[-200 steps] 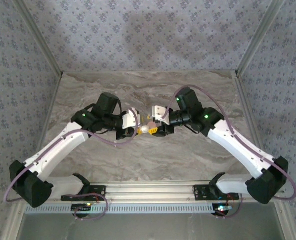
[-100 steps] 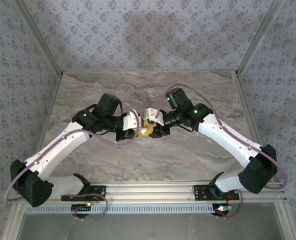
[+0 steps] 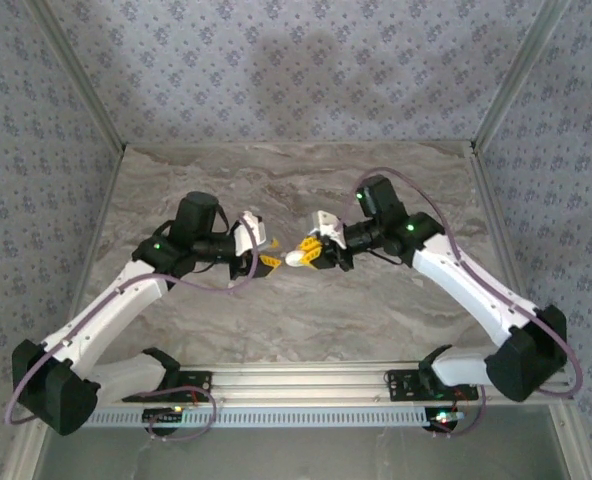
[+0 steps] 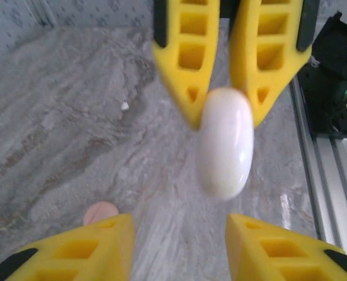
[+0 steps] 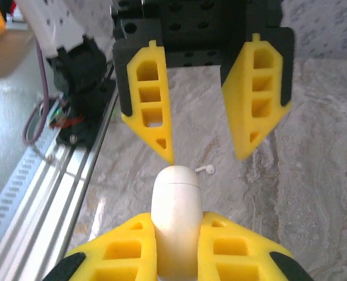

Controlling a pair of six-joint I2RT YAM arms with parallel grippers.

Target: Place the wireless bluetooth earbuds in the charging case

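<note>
mid frame, right gripper (image 3: pixel 309 254) grasps the white case (image 3: pixel 295 258); left gripper (image 3: pixel 268 259) released just left of it; an earbud (image 5: pixel 206 169) on the table (image 3: pixel 376 310)

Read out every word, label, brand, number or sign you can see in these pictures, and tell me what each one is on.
No text can be read in any view.
charging case: plain white, no logo or label on the sides shown.
right end effector, shut on the case: bare yellow fingers, no marking.
circuit board by the near rail: any print is too small to read.
</note>
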